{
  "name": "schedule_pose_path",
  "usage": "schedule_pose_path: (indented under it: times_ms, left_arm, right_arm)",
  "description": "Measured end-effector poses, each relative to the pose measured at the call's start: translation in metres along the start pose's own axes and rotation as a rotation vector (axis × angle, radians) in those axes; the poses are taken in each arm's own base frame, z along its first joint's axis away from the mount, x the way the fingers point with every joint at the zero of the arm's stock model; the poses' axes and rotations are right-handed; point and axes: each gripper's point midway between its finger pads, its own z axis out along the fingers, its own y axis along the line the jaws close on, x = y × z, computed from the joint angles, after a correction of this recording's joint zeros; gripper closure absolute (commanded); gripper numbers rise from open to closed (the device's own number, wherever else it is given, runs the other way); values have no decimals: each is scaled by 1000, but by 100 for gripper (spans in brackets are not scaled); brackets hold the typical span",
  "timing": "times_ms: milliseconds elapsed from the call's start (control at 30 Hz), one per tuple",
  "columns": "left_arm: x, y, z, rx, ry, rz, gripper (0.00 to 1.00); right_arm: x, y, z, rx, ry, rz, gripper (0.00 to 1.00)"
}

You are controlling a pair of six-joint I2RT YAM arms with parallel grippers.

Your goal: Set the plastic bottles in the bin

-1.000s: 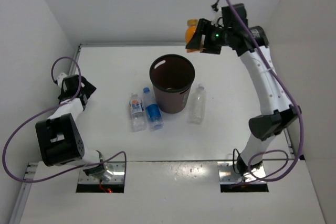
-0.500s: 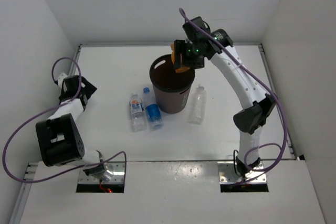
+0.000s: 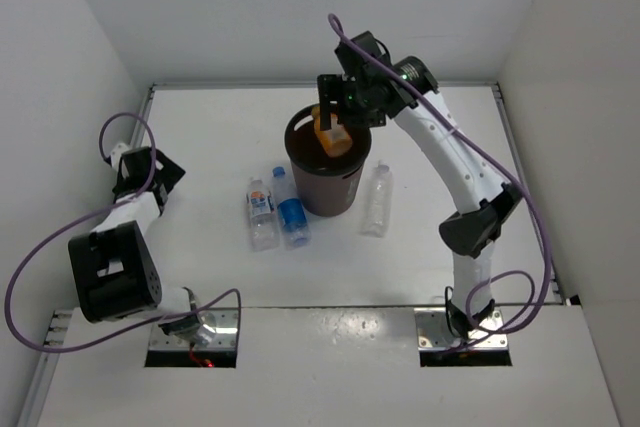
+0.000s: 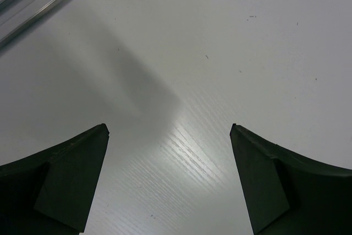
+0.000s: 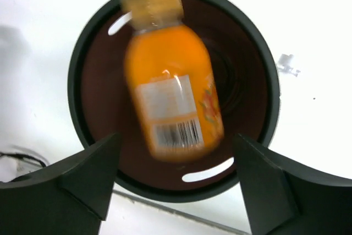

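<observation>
1. Top view, with 12 o'clock at the far wall: bin (image 3: 330, 190) standing upright near the middle of the table (image 3: 210, 132), mouth up.
2. Right gripper (image 3: 340, 112): hangs right above the bin's mouth, over its 12 o'clock side.
3. Right wrist view of the right gripper (image 5: 176, 136): fingers (image 5: 88, 177) spread wide, one low at 8 o'clock and one low at 4 o'clock, holding nothing.
4. Orange bottle (image 5: 170, 89): blurred, loose in the gap between those fingers, touching neither of them. Cap end at 12 o'clock and barcode end at 6 o'clock, with the dark bin rim (image 5: 75, 89) ringing all of it but the cap.
5. Same orange bottle (image 3: 331, 133) from the top: tilted, inside the ring of the bin's mouth.
6. On the table at 8 o'clock from the bin: bottle with the white and blue label (image 3: 261, 213) and bottle with the blue label and blue cap (image 3: 291, 210), lying side by side, caps toward 12 o'clock. Blue-capped one just beside the bin's wall.
7. At 4 o'clock from the bin: plain clear bottle (image 3: 376, 199), lying flat, just beside the bin, cap toward 12 o'clock.
8. Left gripper (image 3: 160, 169): far off at 9 o'clock from the bin, near the left edge of the table.
9. Left wrist view of the left gripper (image 4: 169, 130): fingers (image 4: 71, 174) wide apart over bare white table top, holding nothing.
</observation>
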Motion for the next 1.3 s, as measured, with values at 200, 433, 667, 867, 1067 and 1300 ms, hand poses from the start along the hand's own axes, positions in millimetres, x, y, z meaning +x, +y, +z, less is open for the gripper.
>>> schedule_pose_path:
  times_ms: [200, 433, 667, 867, 1067, 1300]
  left_arm:
    - [-1, -1, -1, 7, -3, -1, 0]
    - [-1, -2, -2, 10, -1, 0, 0]
    - [1, -20, -4, 105, 13, 43, 0]
    - [-2, -43, -9, 189, 19, 4, 0]
    - [-21, -65, -14, 255, -23, -4, 0]
    - [-11, -53, -12, 215, 3, 91, 0]
  right_arm:
    - [-18, -7, -30, 19, -106, 19, 6]
    - [-37, -52, -115, 108, -386, 151, 0]
    - [-12, -122, -158, 270, -521, 386, 0]
    - [74, -179, -58, 445, -206, 503, 0]
    - [144, -203, -7, 456, 51, 606, 0]
    - [185, -169, 41, 242, 207, 648, 0]
